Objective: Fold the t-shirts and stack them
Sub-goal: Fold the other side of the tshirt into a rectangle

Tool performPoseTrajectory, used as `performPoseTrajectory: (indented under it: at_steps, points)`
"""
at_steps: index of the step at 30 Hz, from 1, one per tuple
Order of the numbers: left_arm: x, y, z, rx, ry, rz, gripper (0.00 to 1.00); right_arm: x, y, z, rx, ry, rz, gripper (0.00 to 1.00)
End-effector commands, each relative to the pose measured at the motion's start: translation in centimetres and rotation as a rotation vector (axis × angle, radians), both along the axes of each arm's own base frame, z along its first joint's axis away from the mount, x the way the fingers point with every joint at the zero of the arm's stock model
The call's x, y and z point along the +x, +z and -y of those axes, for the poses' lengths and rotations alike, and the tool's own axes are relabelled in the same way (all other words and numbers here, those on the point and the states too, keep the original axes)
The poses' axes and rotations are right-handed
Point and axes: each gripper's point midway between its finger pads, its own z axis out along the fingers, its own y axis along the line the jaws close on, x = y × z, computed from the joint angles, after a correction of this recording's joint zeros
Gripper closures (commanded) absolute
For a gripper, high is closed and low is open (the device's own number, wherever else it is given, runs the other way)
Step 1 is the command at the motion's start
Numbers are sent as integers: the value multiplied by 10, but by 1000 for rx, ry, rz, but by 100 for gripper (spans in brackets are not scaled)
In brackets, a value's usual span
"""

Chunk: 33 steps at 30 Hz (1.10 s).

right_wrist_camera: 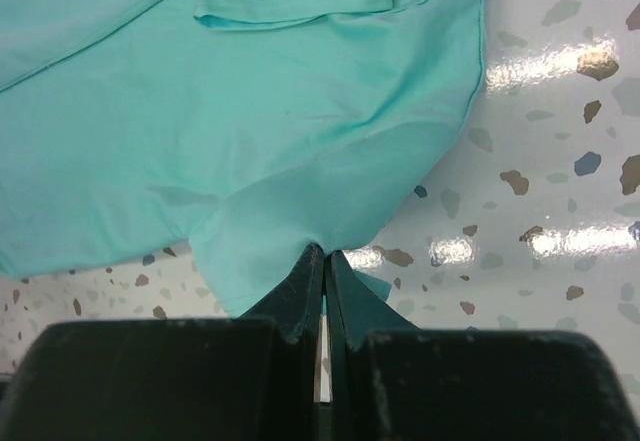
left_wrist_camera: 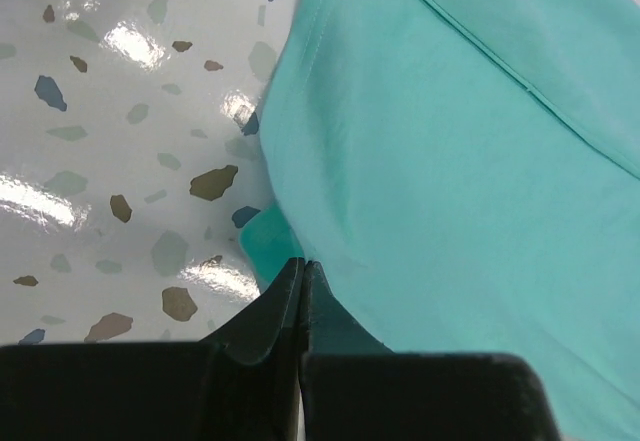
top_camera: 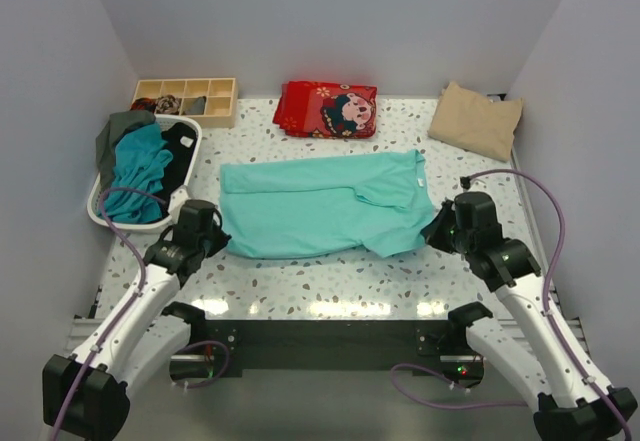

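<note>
With the left hand point(left_wrist_camera: 302, 266) and the right hand point(right_wrist_camera: 325, 253) each clamped shut on a near corner of the soft light-turquoise t-shirt point(top_camera: 320, 206) spread mid-way across the speckled white surface point(top_camera: 330, 281), both corners should be lifted level and carried across together so the fold is laid straight.

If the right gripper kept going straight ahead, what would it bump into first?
Probably just more of the turquoise t-shirt it is pinching. The right gripper points across that cloth, which lies on the table.
</note>
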Motion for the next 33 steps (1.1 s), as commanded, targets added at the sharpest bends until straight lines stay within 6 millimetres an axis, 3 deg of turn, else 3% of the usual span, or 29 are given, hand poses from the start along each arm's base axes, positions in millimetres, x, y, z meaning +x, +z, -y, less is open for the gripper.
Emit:
performPoseTrajectory:
  at_steps: [1, 5, 10, 19, 27, 33]
  points:
    - [16, 16, -3, 46, -9, 44, 100, 18, 21, 7, -50, -23, 81, 100]
    - [28, 16, -4, 74, -1, 48, 99, 31, 19, 7, -83, -13, 86, 100]
    - [42, 12, -5, 107, -13, 18, 91, 48, 21, 7, -125, -18, 98, 100]
    - [60, -3, -11, 46, -50, -25, 90, 84, 24, 1, -180, -1, 88, 100]
    - [99, -20, -2, -12, -106, -63, 91, 119, 1, -8, -222, 22, 14, 100]
    - [135, -21, -4, -5, -121, -56, 96, 150, -12, -8, -239, 21, -27, 100]
